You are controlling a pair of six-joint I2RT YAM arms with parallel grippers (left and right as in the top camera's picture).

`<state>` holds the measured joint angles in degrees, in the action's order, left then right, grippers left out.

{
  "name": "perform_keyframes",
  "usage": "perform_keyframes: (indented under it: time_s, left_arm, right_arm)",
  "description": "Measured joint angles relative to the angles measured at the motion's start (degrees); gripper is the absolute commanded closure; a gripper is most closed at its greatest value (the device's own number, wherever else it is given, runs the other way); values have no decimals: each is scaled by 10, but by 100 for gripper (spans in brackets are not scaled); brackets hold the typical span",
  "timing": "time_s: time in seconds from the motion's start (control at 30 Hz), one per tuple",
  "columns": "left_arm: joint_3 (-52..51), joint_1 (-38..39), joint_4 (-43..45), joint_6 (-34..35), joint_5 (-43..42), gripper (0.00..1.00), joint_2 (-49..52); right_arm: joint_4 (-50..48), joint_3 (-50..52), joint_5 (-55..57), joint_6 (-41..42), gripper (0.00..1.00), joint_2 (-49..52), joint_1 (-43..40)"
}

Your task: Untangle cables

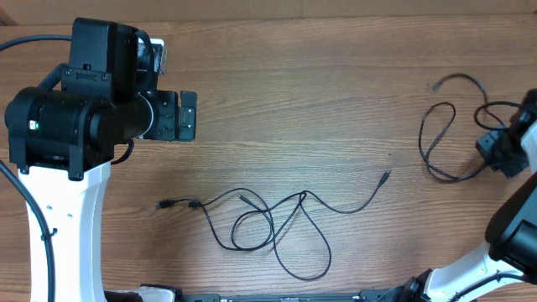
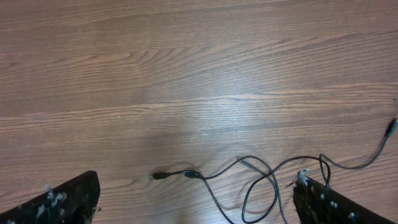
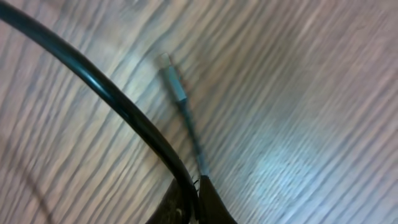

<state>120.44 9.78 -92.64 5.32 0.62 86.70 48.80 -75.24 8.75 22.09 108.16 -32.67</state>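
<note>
My right end effector [image 1: 497, 151] is clenched on one thin cable [image 3: 186, 119], and its silvery plug [image 3: 175, 87] lies on the bench [image 1: 319, 75] just ahead of my fingertips. That cable's loose loops lie right beside this end effector, well apart from the others, so I judge it freed. My left end effector [image 2: 198, 182] is released and empty. The tangle of cables [image 1: 270, 221] lies under its spread fingers, toward the right one, crossing itself in several loops. I judge that knot is what remains.
</note>
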Motion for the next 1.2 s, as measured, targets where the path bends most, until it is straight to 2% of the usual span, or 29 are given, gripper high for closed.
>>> perform_keyframes:
  time_s: [0.07,0.1,0.13,0.17,0.2,0.43,0.53,0.8,0.83,0.87,1.03,1.17,1.2]
  left_arm:
    - [0,0,0,0,0,2,0]
    - [0,0,0,0,0,2,0]
    - [0,0,-2,0,0,2,0]
    - [0,0,-3,0,0,2,0]
    - [0,0,-4,0,0,2,0]
    - [0,0,-4,0,0,2,0]
    - [0,0,-4,0,0,2,0]
    - [0,0,1,0,0,1,0]
    - [0,0,2,0,0,1,0]
    - [0,0,3,0,0,1,0]
    - [0,0,5,0,0,1,0]
    - [0,0,6,0,0,2,0]
    - [0,0,6,0,0,2,0]
  right_arm:
    - [-12,0,3,2,95,0,-9]
    - [-16,0,5,2,89,0,-13]
    - [-16,0,5,2,74,0,-16]
    - [-16,0,5,2,25,0,-19]
    - [-16,0,3,2,0,0,-21]
    - [-15,0,-24,2,0,0,-24]
    - [-16,0,-58,-7,9,0,-24]
    - [-7,-5,-165,-49,9,-8,16]
    - [-7,-7,-170,-52,7,-13,26]
    - [-6,-10,-173,-59,1,-23,42]
    - [-15,-30,-137,-87,0,-75,116]
    - [-29,-29,-91,-109,0,-88,137]
    - [-38,-22,-82,-114,6,-86,137]
